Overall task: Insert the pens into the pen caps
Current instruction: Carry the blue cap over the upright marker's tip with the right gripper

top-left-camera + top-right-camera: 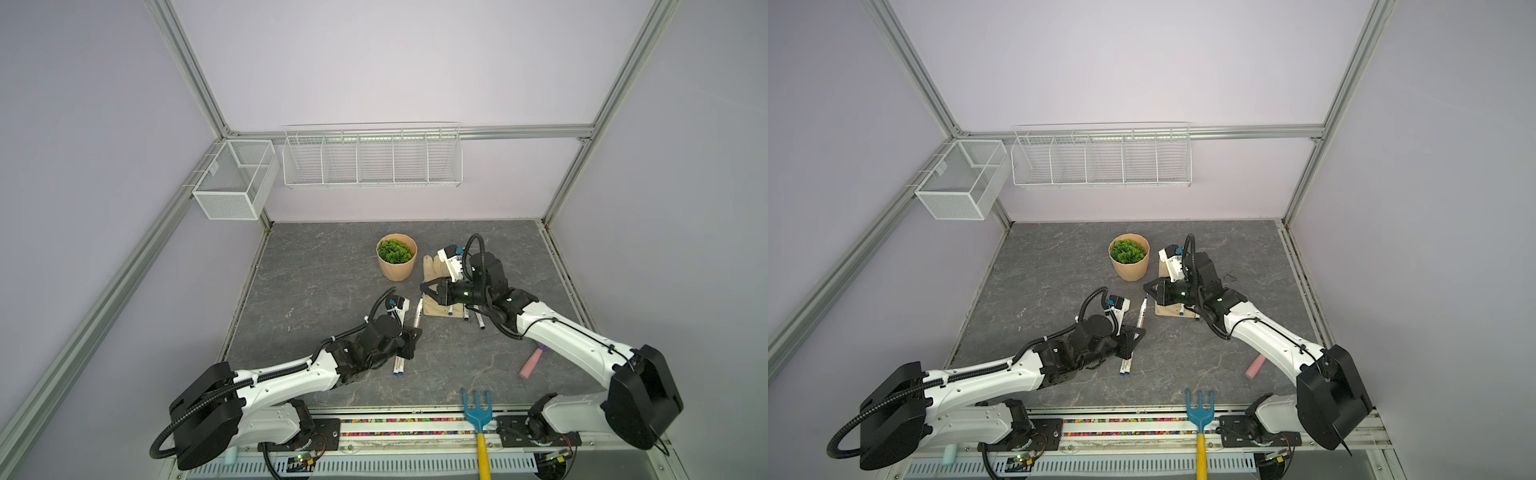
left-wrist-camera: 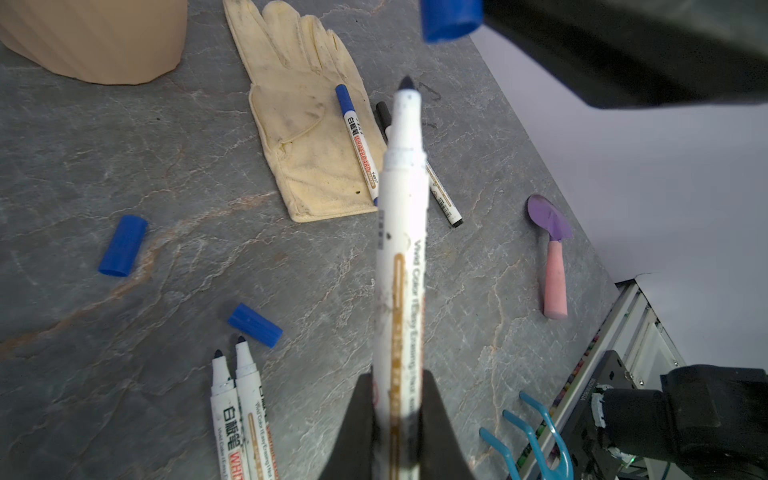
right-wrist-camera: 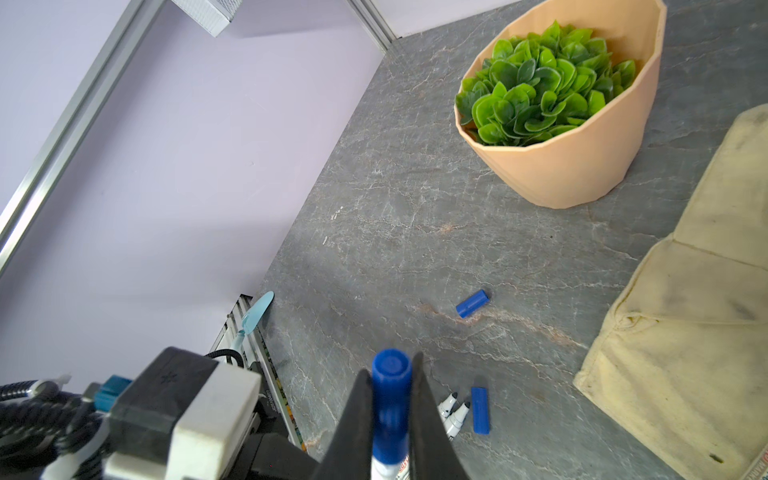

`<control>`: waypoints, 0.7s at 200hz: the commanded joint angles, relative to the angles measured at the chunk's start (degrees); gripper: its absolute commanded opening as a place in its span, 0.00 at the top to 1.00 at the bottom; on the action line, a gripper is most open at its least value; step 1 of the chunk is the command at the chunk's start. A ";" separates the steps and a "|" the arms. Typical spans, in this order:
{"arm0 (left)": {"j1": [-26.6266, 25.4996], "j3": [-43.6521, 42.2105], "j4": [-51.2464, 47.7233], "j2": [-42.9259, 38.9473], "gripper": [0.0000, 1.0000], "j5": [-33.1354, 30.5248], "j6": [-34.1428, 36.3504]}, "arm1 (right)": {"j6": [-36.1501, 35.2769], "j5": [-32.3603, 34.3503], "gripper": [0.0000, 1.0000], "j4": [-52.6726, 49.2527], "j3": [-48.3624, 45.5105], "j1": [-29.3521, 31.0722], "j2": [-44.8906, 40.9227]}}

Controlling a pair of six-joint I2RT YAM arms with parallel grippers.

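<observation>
Just beside the cream fabric work glove (image 2: 307, 124), on its side toward the left arm, the two arms meet above the desk for a capping. The left gripper (image 2: 397, 380) pinches the rear of a slim white-barrelled marker pen (image 2: 401, 249). The pen's bare dark tip points at a short blue plastic cap (image 2: 451, 18) and sits just short of its mouth, not yet inside. The right gripper (image 3: 390, 363) is clamped on that cap, whose closed end shows between the fingertips.

The likely trouble is alignment. The pen is held far back, so most of its length is unsupported. If the tip meets the rim instead of the bore, I judge the barrel pivots in the grip. The cap could also twist out, drop onto the grey marbled desk (image 2: 124, 145) and roll. A glancing push would smear ink on the rim, and a weak one leaves the cap perched, ready to fall off on release.

Further from the glove, toward the left arm, a loose blue cap (image 2: 254, 330) lies near the tips of a pair of uncapped white pens (image 2: 232, 407). A farther blue cap (image 2: 123, 245) lies apart from them. A blue-capped pen (image 2: 357, 141) rests on the glove, and a black-capped pen (image 2: 440, 195) lies just beside it.
</observation>
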 commanded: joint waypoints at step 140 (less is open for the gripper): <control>-0.29 -1.36 1.55 -3.07 1.00 -3.09 -0.06 | 2.17 -6.88 0.93 1.14 -0.24 -0.08 -0.99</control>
